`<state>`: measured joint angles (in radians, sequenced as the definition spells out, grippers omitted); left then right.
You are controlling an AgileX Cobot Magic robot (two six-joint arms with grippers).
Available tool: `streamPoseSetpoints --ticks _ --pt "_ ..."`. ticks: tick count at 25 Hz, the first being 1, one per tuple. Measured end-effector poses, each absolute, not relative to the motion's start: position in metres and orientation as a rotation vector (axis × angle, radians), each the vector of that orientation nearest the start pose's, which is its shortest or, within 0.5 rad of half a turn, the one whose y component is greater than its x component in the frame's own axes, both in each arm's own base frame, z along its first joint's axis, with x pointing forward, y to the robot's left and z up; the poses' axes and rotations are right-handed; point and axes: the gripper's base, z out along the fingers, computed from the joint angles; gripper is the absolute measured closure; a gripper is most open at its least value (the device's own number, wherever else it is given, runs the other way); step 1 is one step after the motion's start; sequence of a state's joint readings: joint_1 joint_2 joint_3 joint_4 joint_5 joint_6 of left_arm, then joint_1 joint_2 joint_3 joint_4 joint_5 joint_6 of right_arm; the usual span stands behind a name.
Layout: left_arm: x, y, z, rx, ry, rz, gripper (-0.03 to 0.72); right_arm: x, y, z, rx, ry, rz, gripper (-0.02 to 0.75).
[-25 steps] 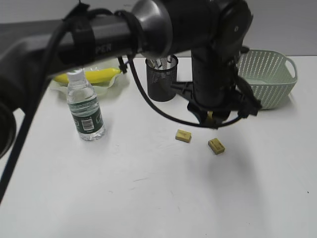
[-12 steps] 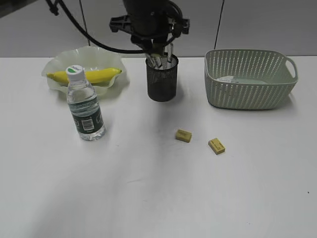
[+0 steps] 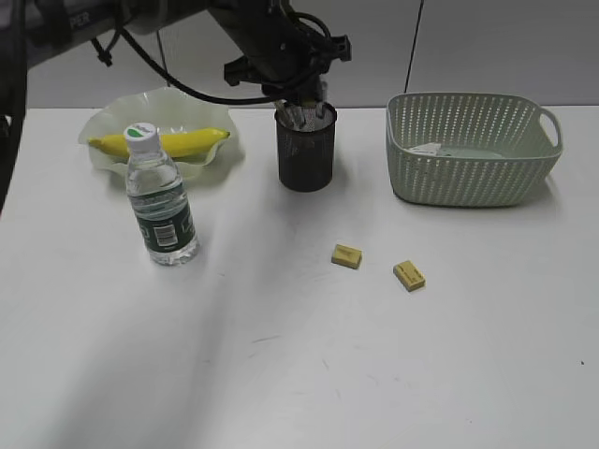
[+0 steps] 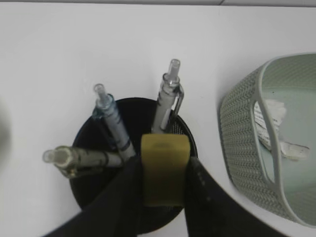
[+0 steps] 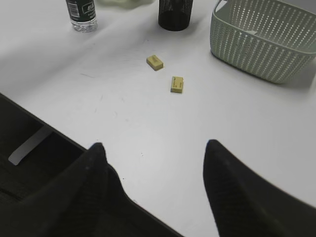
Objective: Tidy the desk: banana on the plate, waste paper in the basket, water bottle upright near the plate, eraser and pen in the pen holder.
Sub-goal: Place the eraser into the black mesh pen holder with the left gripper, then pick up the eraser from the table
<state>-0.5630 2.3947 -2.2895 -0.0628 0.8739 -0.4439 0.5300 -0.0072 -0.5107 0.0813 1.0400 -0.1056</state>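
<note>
My left gripper is shut on a yellow eraser and hovers right over the black mesh pen holder, also seen in the exterior view under the left gripper. Three pens stand in the pen holder. Two more yellow erasers lie on the desk. The banana lies in the green plate. Near the plate the water bottle stands upright. Waste paper lies in the basket. My right gripper is open over the bare desk, holding nothing.
The left arm reaches in from the upper left, above the plate. The desk's near edge shows in the right wrist view at lower left, with a dark drop beyond it.
The left arm has swung from above the two loose erasers at right back to the pen holder, then held there. The objects on the desk have not moved.
</note>
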Motion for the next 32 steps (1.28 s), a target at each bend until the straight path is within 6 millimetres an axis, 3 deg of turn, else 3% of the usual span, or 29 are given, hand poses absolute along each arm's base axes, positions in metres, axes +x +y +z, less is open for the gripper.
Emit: streamPoseSetpoints --ticks 5,10,15,19,22,25,32 --pt "0.462 -0.296 0.219 0.120 2.503 -0.508 0.500 -0.009 0.002 0.282 -0.635 1.920 0.367 0.250" --pt "0.467 -0.296 0.220 0.144 2.441 -0.473 0.491 -0.009 0.002 0.282 -0.635 1.920 0.367 0.250" --pt "0.467 -0.296 0.220 0.144 2.441 -0.474 0.335 -0.009 0.002 0.282 -0.635 1.920 0.367 0.250" --pt "0.466 -0.296 0.224 0.141 2.442 -0.480 0.292 -0.009 0.002 0.282 -0.635 1.920 0.367 0.250" --pt "0.462 -0.293 0.242 0.141 2.416 -0.491 0.288 -0.009 0.002 0.282 -0.635 1.920 0.367 0.250" --pt "0.455 -0.288 0.273 0.140 2.374 -0.509 0.286 -0.009 0.002 0.282 -0.635 1.920 0.367 0.250" --pt "0.417 -0.262 0.350 0.152 2.393 -0.460 0.286 -0.009 0.002 0.282 -0.635 1.920 0.367 0.250"
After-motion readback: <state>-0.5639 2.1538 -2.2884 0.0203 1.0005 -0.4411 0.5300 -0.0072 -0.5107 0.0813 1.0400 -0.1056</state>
